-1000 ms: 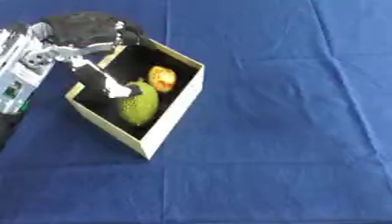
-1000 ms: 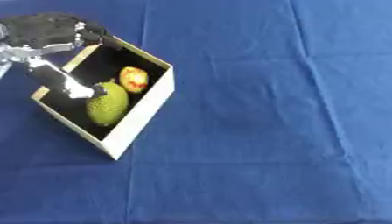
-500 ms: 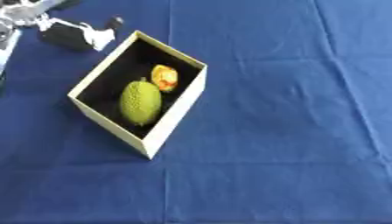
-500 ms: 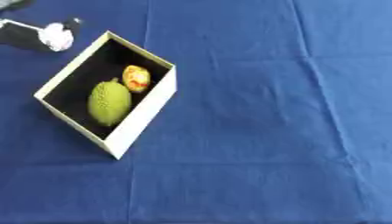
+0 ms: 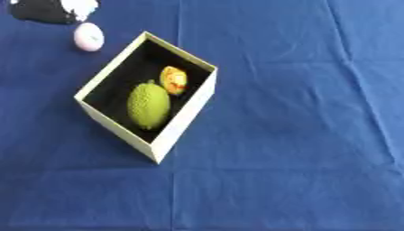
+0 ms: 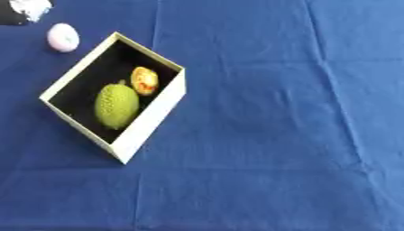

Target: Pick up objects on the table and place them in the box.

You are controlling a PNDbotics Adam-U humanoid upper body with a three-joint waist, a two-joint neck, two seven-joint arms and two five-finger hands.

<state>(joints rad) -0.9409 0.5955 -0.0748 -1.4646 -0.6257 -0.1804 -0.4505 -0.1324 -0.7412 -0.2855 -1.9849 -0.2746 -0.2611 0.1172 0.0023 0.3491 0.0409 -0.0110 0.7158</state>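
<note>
The blue-clothed bench (image 5: 300, 135) carries 1 cream box (image 5: 183, 122), set askew. Inside lie 2 fruits: 1 bumpy green one (image 5: 148, 105) and 1 smaller yellow-red one (image 5: 173, 80), just beside it. Outside, near the box's far corner, is 1 pale round piece (image 5: 88, 36). The left hand (image 5: 49, 10) shows at the top-left corner; whether its fingers are spread or curled, I cannot tell.

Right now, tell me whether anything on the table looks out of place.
The box sits askew on the blue cloth, corner toward the camera. Inside lie a bumpy green fruit and a yellow-red item, apparently touching. Nothing is spilled.
</note>
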